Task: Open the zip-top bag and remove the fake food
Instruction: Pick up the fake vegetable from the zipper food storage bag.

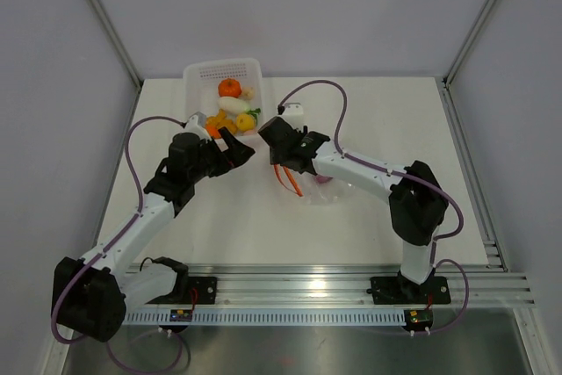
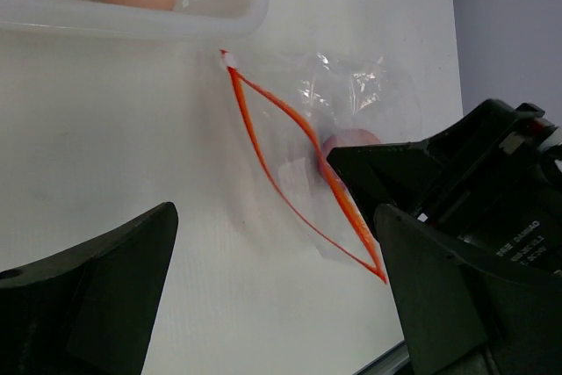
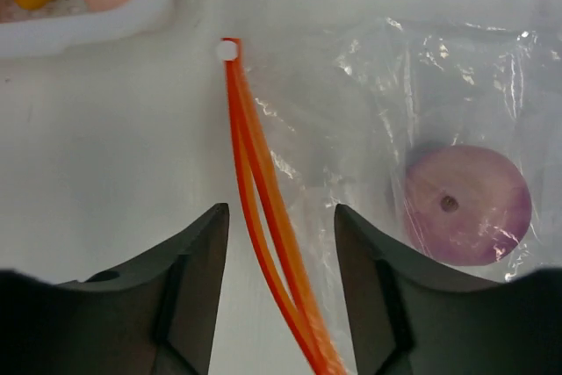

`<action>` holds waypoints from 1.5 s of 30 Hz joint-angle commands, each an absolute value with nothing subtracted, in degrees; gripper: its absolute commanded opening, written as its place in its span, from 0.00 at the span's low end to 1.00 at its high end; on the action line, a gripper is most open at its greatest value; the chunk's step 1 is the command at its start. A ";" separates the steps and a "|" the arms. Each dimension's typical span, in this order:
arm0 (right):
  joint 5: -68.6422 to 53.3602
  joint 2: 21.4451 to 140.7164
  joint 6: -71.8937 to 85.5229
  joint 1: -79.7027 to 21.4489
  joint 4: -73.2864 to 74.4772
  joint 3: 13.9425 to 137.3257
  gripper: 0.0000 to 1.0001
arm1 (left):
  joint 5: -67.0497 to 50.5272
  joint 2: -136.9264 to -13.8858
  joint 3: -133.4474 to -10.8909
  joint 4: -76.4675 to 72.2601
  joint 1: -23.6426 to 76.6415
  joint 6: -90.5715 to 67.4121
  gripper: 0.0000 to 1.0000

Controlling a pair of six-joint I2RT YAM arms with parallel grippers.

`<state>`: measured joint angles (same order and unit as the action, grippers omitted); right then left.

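Clearest from right wrist, food, released left end effector, released right end effector

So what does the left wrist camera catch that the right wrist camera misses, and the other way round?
Only the left wrist view shows the right gripper from outside, its tip at the zipper of the zip-top bag, whose orange mouth gapes in a lens shape. Only the right wrist view shows the purple fake food piece full on, a round disc with a centre hole, inside the bag. Both show the bag, a corner of the white basket and the white table.
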<state>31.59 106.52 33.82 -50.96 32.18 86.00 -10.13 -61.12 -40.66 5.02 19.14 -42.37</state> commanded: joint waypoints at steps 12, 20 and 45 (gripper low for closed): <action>26.47 92.83 34.98 -46.42 25.75 75.35 0.67 | -14.94 -62.93 -38.41 -2.27 18.37 -42.71 0.88; 23.03 79.47 33.58 -36.14 22.24 62.32 0.82 | -15.55 -63.63 -34.90 -5.71 18.72 -43.15 0.87; 12.57 86.66 32.61 -28.74 13.36 53.88 0.44 | -13.62 -77.16 -38.14 -8.26 26.02 -40.96 0.77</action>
